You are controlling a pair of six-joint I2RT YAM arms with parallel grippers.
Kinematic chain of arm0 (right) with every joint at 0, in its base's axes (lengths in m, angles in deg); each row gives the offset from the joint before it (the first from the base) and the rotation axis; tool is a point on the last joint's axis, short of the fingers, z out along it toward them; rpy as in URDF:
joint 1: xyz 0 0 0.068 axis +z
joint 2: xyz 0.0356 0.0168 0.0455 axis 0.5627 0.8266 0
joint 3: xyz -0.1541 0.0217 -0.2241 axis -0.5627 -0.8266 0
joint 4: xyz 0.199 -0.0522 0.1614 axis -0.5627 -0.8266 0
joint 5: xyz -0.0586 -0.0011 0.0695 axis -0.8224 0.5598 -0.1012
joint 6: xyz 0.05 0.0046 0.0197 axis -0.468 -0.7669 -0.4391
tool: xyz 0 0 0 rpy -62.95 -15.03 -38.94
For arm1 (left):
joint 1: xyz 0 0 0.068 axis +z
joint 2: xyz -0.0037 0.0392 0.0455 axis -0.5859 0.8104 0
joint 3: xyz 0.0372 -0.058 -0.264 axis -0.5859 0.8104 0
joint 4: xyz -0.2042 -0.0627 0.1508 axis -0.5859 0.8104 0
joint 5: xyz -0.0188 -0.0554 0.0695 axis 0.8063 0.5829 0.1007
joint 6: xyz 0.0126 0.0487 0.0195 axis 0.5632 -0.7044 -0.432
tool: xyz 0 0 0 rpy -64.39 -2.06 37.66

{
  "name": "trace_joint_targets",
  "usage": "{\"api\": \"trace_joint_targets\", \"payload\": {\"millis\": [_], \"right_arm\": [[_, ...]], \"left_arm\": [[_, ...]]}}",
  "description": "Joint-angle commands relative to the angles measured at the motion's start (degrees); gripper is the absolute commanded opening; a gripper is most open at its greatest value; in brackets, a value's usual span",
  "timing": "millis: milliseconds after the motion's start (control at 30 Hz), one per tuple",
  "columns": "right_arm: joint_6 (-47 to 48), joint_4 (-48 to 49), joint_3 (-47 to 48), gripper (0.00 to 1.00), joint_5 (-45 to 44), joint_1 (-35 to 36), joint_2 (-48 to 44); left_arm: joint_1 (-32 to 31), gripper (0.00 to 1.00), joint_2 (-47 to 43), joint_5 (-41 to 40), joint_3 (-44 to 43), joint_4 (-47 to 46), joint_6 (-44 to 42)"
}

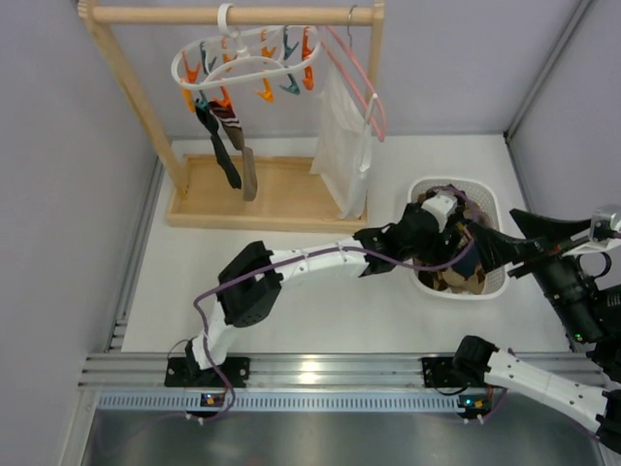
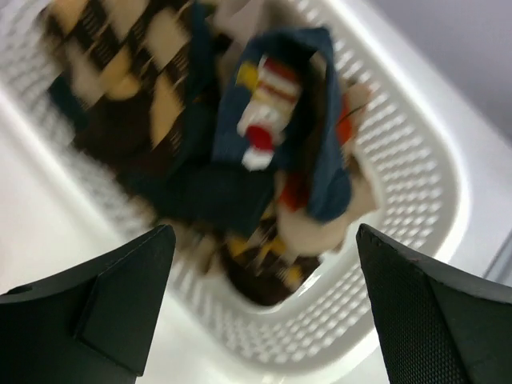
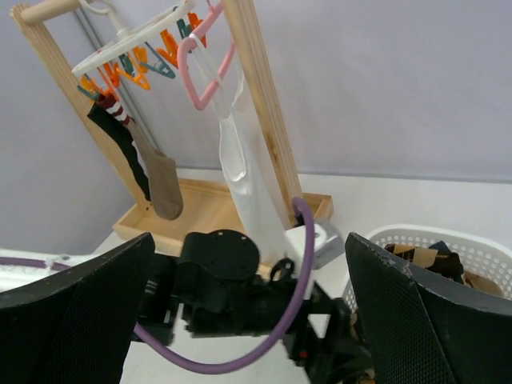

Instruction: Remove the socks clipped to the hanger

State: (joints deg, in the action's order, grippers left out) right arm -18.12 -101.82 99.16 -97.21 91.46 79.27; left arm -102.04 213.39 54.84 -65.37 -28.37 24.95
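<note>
Top: left arm stretched right, left hand (image 1: pixel 439 216) over basket (image 1: pixel 493 209) near the counter's (image 1: pixel 320 311) right edge; right hand (image 1: pixel 512 248) just beside the basket. Hanger (image 1: pixel 247 60) on rack (image 1: pixel 146 15), far-left corner, two hanging socks (image 1: pixel 231 146) clipped.
Left wrist: left hand (image 2: pixel 264 296) wide, empty, above blurred loose socks (image 2: pixel 136 96).
Right wrist: right hand (image 3: pixel 248 248) wide, empty; hanging socks (image 3: pixel 148 164) dark and tan.
</note>
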Motion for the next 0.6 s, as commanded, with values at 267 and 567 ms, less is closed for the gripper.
{"api": "trace_joint_targets", "payload": {"millis": [267, 567], "right_arm": [[-2.56, 8.64, -9.86, 1.00, 5.18, 0.18, -1.77], [-4.48, 20.94, -16.02, 1.00, 20.28, 0.09, 7.71]], "left_arm": [[0.43, 0.98, -42.46, -29.31, 48.14, 5.59, 13.70], [20.55, 0.99, -62.85, -30.29, 58.46, 17.63, 17.94]]}}
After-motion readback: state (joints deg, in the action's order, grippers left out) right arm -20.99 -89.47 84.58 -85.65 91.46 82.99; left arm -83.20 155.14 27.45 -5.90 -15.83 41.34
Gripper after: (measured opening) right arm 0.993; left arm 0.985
